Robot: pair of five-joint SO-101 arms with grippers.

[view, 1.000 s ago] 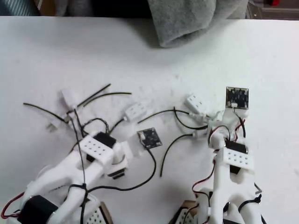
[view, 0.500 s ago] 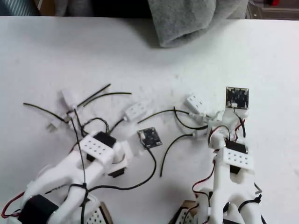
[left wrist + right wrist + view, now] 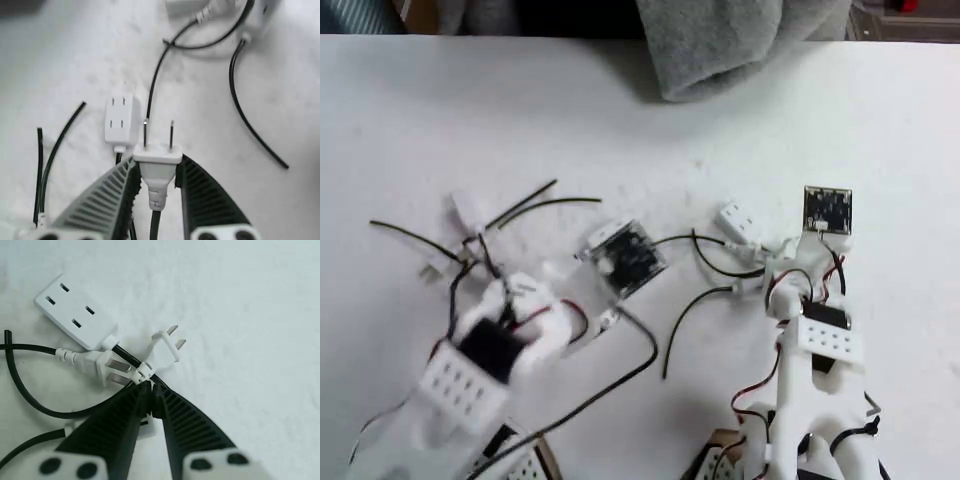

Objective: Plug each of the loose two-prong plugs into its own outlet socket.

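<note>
We swing left gripper (image 3: 156, 172) round: jaws clamped on plug (image 3: 156, 161), prongs now pointing ahead, outlet (image 3: 121, 120) just to their left, insertion next. Right gripper (image 3: 150, 385) unmoved, jaws shut and empty above the cord of second plug (image 3: 166, 347).

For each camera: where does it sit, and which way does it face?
High view: above, looking down on the table; left arm and right arm show.
Left wrist view: on the left arm, along the left gripper, shut on a two-prong plug.
Right wrist view: on the right arm, along the right gripper, shut and empty by a second plug; its outlet block also shows from above.
</note>
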